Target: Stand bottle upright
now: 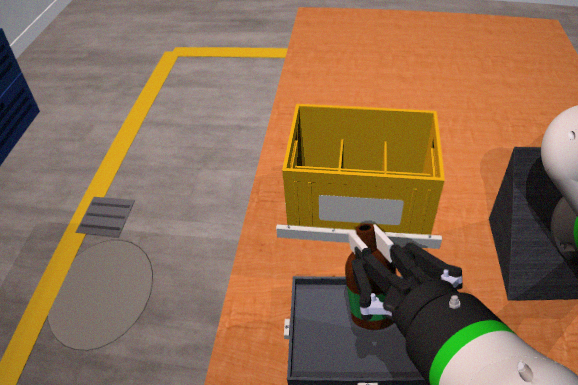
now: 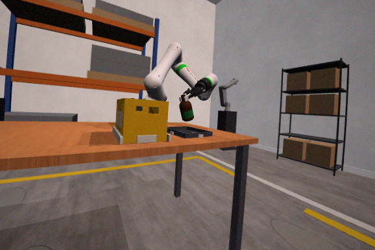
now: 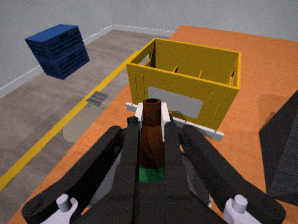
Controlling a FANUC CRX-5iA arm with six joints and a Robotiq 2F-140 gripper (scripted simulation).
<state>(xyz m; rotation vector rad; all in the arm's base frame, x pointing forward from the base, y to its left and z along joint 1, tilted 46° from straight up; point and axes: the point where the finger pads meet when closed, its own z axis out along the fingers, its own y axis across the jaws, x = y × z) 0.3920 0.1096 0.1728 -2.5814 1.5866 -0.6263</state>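
Note:
The brown bottle with a green label hangs neck up, tilted slightly from upright. My gripper is shut on its neck, with one light pad on each side. The dark tray lies level on the table under the bottle. In the exterior view there is a gap between the bottle's base and the tray. The yellow crate stands level beside the tray. The gripper and arm hide the tray's right part in the top view.
A light rail runs along the crate's foot on the tray side. The arm's dark pedestal stands to the right. The table's left edge runs close beside the crate and tray. Blue crates stand off on the floor.

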